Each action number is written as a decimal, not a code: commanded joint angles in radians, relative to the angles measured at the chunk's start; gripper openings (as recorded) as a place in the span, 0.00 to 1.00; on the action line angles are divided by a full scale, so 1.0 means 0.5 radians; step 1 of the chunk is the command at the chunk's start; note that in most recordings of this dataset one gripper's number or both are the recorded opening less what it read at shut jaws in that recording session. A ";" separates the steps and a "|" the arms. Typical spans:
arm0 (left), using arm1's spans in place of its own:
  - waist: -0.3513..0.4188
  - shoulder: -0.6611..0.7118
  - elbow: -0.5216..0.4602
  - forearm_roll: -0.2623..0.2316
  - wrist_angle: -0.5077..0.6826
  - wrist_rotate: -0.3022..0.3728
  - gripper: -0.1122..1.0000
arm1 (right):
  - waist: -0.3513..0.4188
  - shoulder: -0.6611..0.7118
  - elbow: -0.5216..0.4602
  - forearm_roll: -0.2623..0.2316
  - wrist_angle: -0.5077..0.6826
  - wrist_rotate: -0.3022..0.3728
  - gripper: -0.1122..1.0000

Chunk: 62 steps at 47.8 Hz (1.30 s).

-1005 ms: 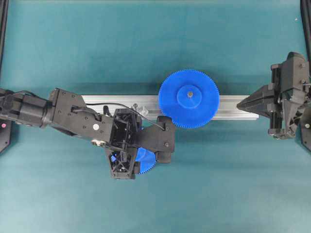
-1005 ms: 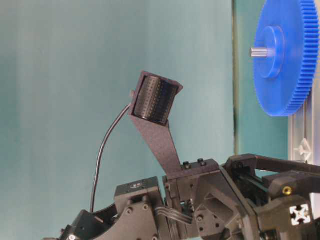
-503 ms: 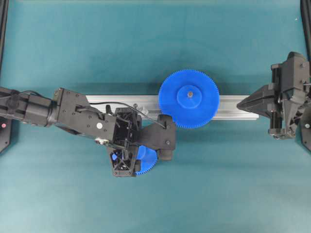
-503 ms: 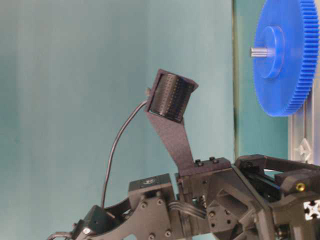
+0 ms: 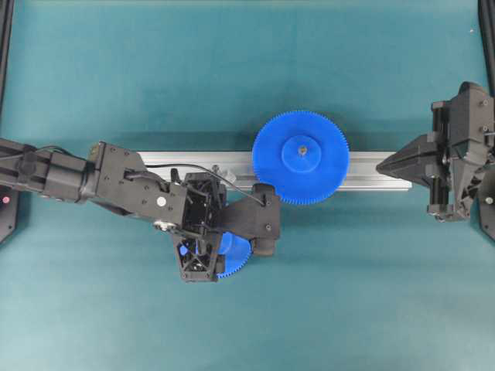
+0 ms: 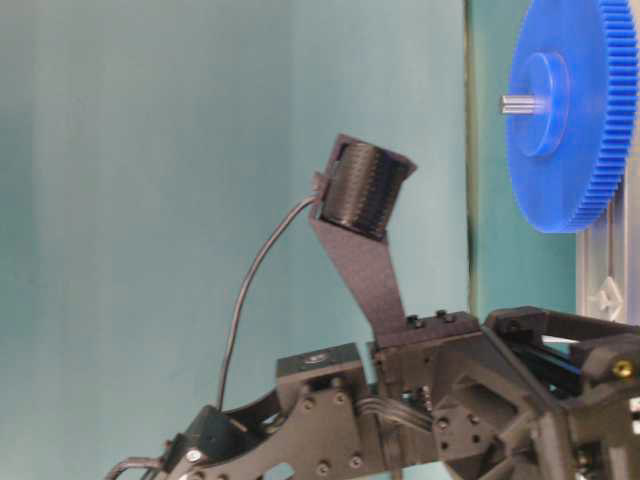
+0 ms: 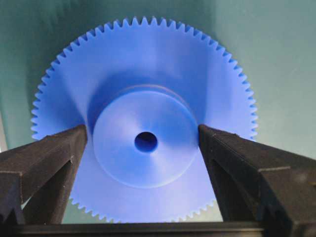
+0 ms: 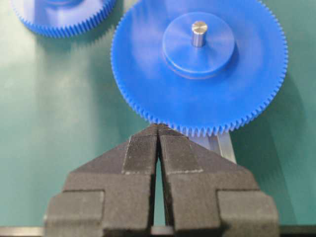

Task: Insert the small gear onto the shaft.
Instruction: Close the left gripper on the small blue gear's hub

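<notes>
Hub of the small gear [image 7: 144, 121] straddled by the left gripper [image 7: 143, 143], spread wide, ungripped.
The right gripper [image 8: 158, 129] is pressed closed, empty.

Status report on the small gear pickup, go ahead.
Left end effector open, straddling small gear hub. Right end effector shut, idle. Gear flat on table, not yet gripped.

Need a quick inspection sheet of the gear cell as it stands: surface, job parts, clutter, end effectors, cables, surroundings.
Surface: teal mat, aluminium rail across it.
Job's things: small gear flat on mat, hub up; shaft on the rail, bare.
Clutter: large gear pinned on the rail.
End effectors: left end effector open, straddling the hub, apparently not gripping; right end effector shut, empty.
Cables: black lead to wrist camera.
Surroundings: black frame at edges.
</notes>
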 commanded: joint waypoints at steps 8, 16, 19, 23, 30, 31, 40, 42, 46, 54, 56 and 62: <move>-0.003 -0.018 -0.015 0.003 -0.015 -0.003 0.93 | -0.006 0.003 -0.021 -0.003 -0.018 0.015 0.16; -0.003 -0.009 -0.015 0.003 -0.015 -0.003 0.93 | -0.006 0.000 -0.021 -0.003 -0.015 0.015 0.16; -0.003 -0.009 -0.012 0.003 -0.015 -0.006 0.93 | -0.006 0.003 -0.021 0.000 -0.015 0.015 0.16; -0.003 -0.009 -0.009 0.003 -0.015 -0.006 0.93 | -0.006 0.003 -0.021 -0.003 -0.018 0.015 0.16; -0.003 -0.009 -0.006 0.003 -0.015 -0.009 0.93 | -0.006 0.003 -0.021 0.000 -0.018 0.015 0.16; -0.003 -0.009 -0.006 0.003 -0.015 -0.006 0.93 | -0.006 0.003 -0.025 0.000 -0.018 0.015 0.16; -0.003 -0.009 -0.006 0.003 -0.015 -0.012 0.93 | -0.006 0.003 -0.025 0.000 -0.018 0.015 0.16; -0.003 -0.009 -0.006 0.003 -0.015 -0.012 0.93 | -0.003 0.003 -0.025 0.000 -0.018 0.015 0.16; -0.003 -0.009 -0.006 0.006 -0.015 -0.018 0.93 | -0.003 0.003 -0.025 -0.003 -0.018 0.015 0.16; -0.003 -0.009 -0.003 0.003 -0.015 -0.031 0.93 | -0.003 0.003 -0.025 0.000 -0.018 0.015 0.16; -0.003 -0.009 -0.003 0.003 -0.012 -0.031 0.93 | -0.003 0.003 -0.025 0.000 -0.018 0.015 0.16; -0.006 -0.012 -0.006 0.003 -0.015 -0.031 0.93 | -0.003 0.003 -0.025 -0.003 -0.018 0.015 0.16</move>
